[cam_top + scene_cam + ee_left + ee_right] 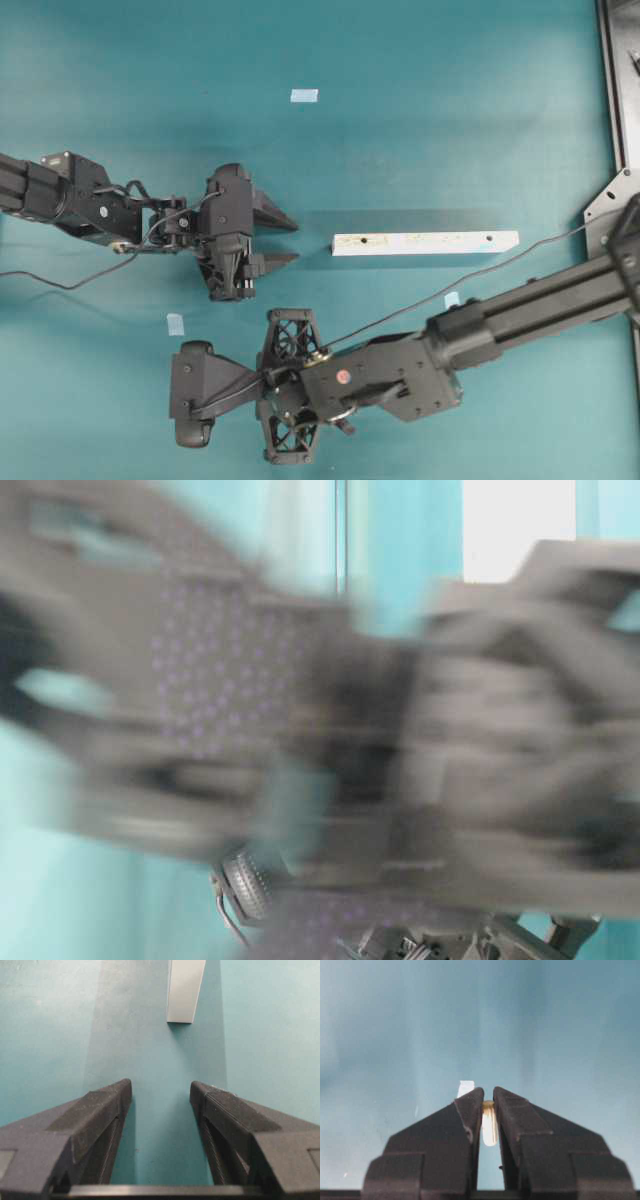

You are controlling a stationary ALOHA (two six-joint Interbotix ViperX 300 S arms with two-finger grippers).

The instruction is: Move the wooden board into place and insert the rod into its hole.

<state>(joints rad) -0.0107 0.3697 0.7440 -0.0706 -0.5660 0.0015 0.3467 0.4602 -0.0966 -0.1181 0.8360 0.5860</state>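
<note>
Right gripper (pixel 487 1105) pinches the rod (pixel 489 1127) by a thin grip; a tilt could drop it short of the board (pixel 425 243).

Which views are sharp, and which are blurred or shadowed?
Overhead view: sharp, the wooden board casts a soft shadow above it. Table-level view: near gripper heavily blurred, curtains and arm parts behind it readable. Left wrist view: sharp, a broad shadow band runs up to the board. Right wrist view: fingers sharp around the rod, background hazy.

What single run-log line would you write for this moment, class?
right gripper: shut on rod | left gripper: open, short of wooden board | board: flat on table, untouched | rod: not inserted
</note>
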